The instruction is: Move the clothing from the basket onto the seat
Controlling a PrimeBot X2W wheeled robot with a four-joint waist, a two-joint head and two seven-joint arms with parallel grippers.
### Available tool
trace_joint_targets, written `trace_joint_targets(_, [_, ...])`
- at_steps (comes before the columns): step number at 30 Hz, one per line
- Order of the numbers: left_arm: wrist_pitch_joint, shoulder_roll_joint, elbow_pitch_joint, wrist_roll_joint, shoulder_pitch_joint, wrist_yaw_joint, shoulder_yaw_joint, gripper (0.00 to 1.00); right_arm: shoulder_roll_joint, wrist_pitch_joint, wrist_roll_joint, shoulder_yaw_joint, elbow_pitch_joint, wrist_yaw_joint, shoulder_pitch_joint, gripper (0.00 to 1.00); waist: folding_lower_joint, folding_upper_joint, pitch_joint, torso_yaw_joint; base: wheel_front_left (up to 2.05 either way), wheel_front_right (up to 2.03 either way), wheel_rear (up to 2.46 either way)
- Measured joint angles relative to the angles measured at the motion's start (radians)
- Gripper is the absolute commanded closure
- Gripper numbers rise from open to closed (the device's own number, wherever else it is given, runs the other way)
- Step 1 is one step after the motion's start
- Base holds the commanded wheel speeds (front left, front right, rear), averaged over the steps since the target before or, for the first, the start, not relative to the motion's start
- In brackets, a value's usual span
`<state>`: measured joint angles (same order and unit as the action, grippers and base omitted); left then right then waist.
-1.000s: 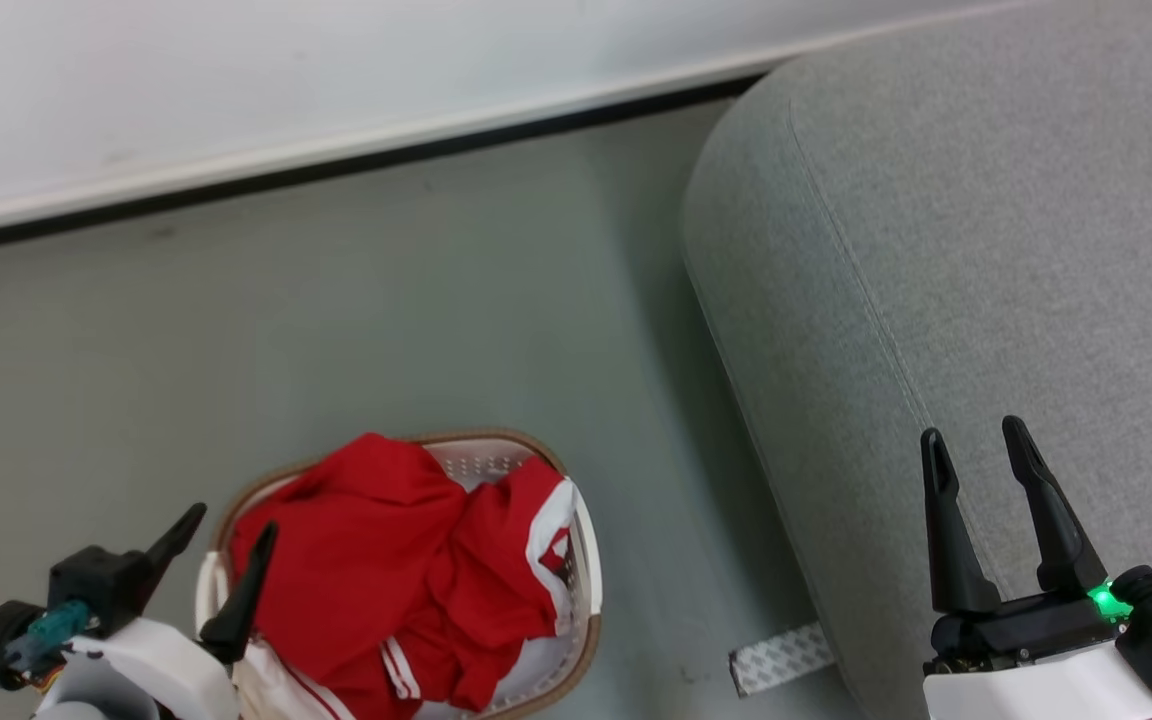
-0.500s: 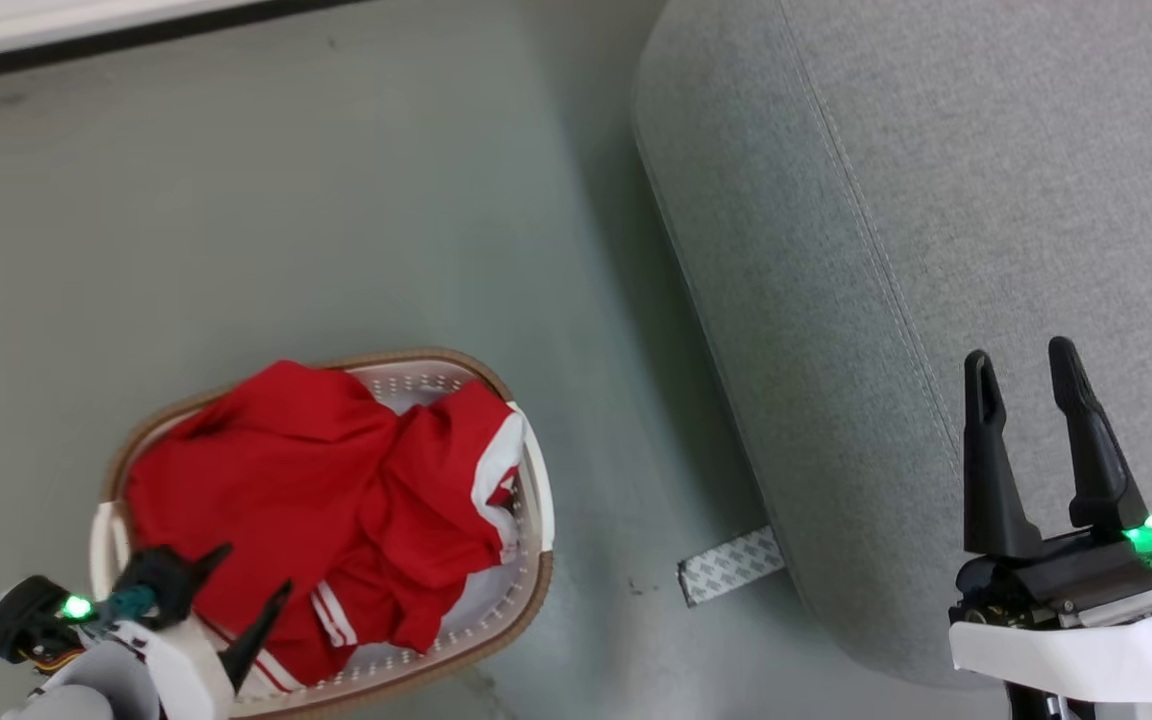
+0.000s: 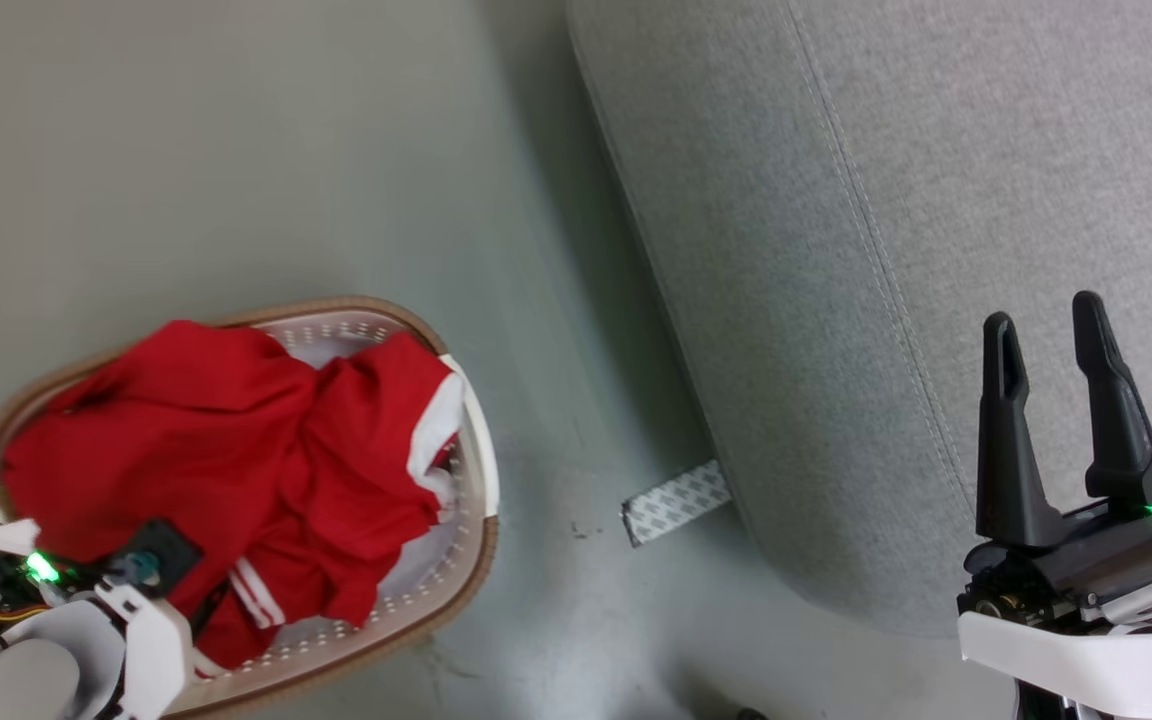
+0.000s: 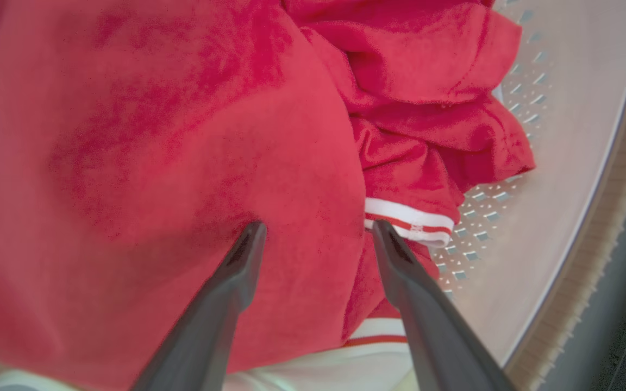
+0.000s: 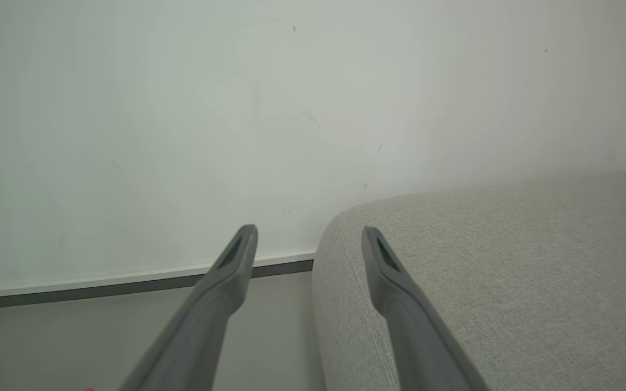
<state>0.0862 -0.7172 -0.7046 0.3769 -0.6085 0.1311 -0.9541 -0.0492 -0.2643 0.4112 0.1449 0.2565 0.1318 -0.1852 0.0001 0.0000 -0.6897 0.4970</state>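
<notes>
Clothing (image 3: 216, 450) is all in the basket (image 3: 481, 520) on the floor, and none is on the seat (image 3: 936, 200) yet. The head camera has tipped down since a second ago, so everything slid across its picture. The basket itself seems to sit where it was. The real change is the left gripper (image 4: 315, 233). It has dipped down to the red pile, fingers wide apart, tips right at the cloth beside a striped cuff (image 4: 411, 222). It looks ready to grab, so the first pick-up is close. The right gripper (image 3: 1042, 310) hangs over the seat, fingers apart, holding nothing. I cannot tell if the left tips touch the cloth. In the head view the left arm covers its own fingers and the basket's near corner. The pile hides what lies under it.
</notes>
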Motion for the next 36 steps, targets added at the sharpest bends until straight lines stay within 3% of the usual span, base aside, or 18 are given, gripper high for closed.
trace_joint_targets(7, [-0.027,0.003,-0.051,-0.086,-0.048,-0.008,-0.073,0.00,0.000,0.000,0.020,0.012,0.047,0.000,-0.002,0.00,0.0000,0.0000,-0.053,0.040,0.00,0.00,0.00])
trace_joint_targets(17, [-0.181,0.026,-0.142,-0.216,-0.125,-0.036,-0.174,0.00,0.000,0.000,0.030,0.002,0.065,0.000,0.016,0.00,-0.0001,0.0000,-0.089,0.044,0.00,0.00,0.00])
trace_joint_targets(18, [-0.183,0.028,-0.147,-0.220,-0.127,-0.036,-0.178,0.42,0.000,0.000,0.031,0.001,0.065,0.000,0.018,0.00,-0.0001,0.0000,-0.089,0.044,0.00,0.00,0.00])
trace_joint_targets(19, [-0.183,0.031,-0.151,-0.220,-0.129,-0.034,-0.181,0.66,0.000,0.000,0.031,0.001,0.065,0.000,0.021,0.00,0.0000,0.0000,-0.088,0.044,0.00,0.00,0.00])
trace_joint_targets(20, [-0.176,0.033,-0.152,-0.219,-0.130,-0.032,-0.181,1.00,0.000,0.000,0.032,0.001,0.065,0.000,0.023,0.00,-0.0001,0.0000,-0.087,0.044,0.00,0.00,0.00])
trace_joint_targets(29, [-0.105,0.057,-0.217,-0.173,-0.132,-0.016,-0.183,1.00,0.000,0.000,0.033,-0.001,0.047,0.000,0.025,0.00,-0.0001,0.0000,-0.060,0.052,0.00,0.00,0.00])
trace_joint_targets(36, [-0.012,0.143,-0.279,-0.122,-0.131,-0.011,-0.170,1.00,0.000,0.000,-0.021,0.009,0.012,0.000,0.001,0.00,-0.0001,0.0000,0.008,0.046,0.00,0.00,0.00])
